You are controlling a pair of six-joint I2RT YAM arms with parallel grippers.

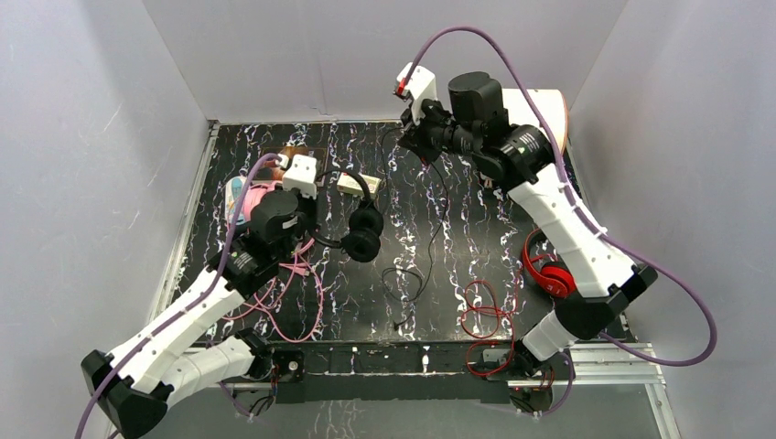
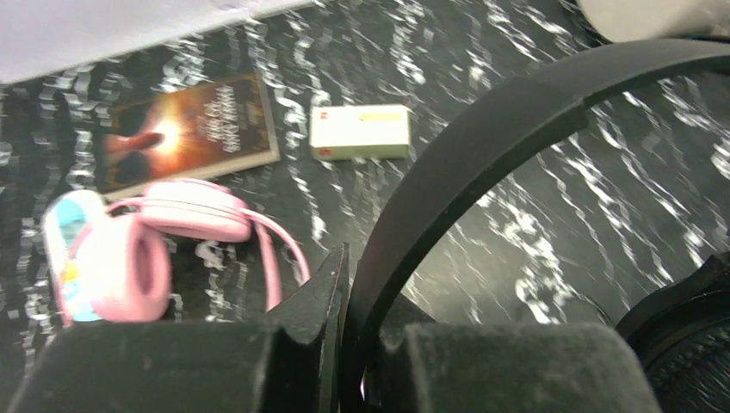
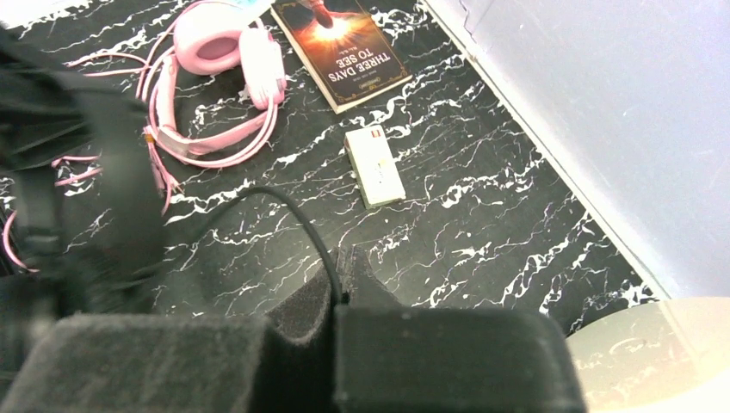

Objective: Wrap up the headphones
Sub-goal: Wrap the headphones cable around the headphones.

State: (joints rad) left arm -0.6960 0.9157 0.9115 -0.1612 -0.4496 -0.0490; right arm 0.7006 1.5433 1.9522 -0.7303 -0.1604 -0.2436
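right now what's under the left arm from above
The pink headphones and loops of their pink cable show; the left arm hides most of the headset and the book.

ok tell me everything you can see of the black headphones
The black headphones are small and matte, plastic by the look, with a thin curved headband and two round padded cups. The left gripper is shut on the headband and holds them well above the table. The right gripper pinches their thin black cable; the rest lies in loose loops on the table.
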